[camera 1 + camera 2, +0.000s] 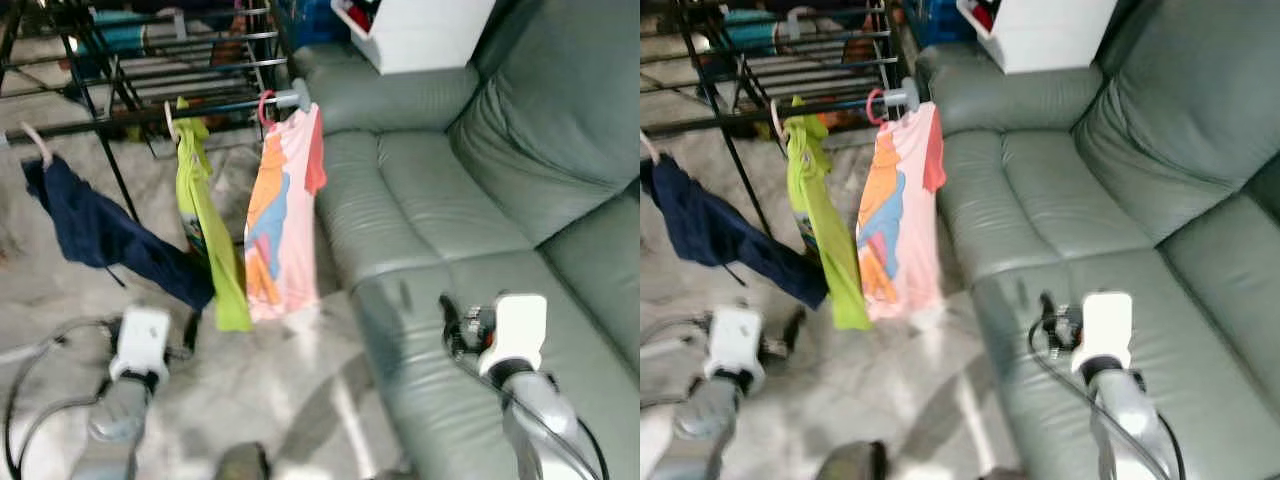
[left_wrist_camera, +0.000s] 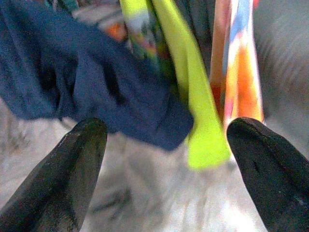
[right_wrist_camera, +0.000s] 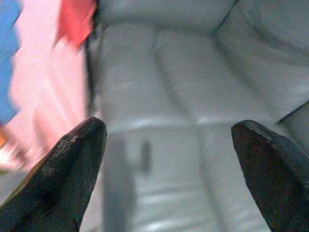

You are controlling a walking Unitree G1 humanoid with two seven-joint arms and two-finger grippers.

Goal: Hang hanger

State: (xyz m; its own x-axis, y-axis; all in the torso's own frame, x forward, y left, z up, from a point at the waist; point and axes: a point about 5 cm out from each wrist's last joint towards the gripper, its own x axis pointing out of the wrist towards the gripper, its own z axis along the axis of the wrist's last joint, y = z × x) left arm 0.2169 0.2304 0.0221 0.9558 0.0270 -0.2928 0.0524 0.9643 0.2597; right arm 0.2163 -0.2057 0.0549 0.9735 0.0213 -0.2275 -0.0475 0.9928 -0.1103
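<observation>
the pink hanger (image 1: 266,106) hangs on the rack rail (image 1: 150,115), well apart from both wide-open, empty grippers, left gripper (image 2: 164,169) and right gripper (image 3: 169,169).

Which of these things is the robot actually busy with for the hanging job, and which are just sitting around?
Part of the job:
drying rack
pink shirt on its hanger
lime-green garment
navy garment
left gripper, open, facing the clothes
right gripper, open, over the sofa

Just lying about:
grey-green sofa
white box
</observation>
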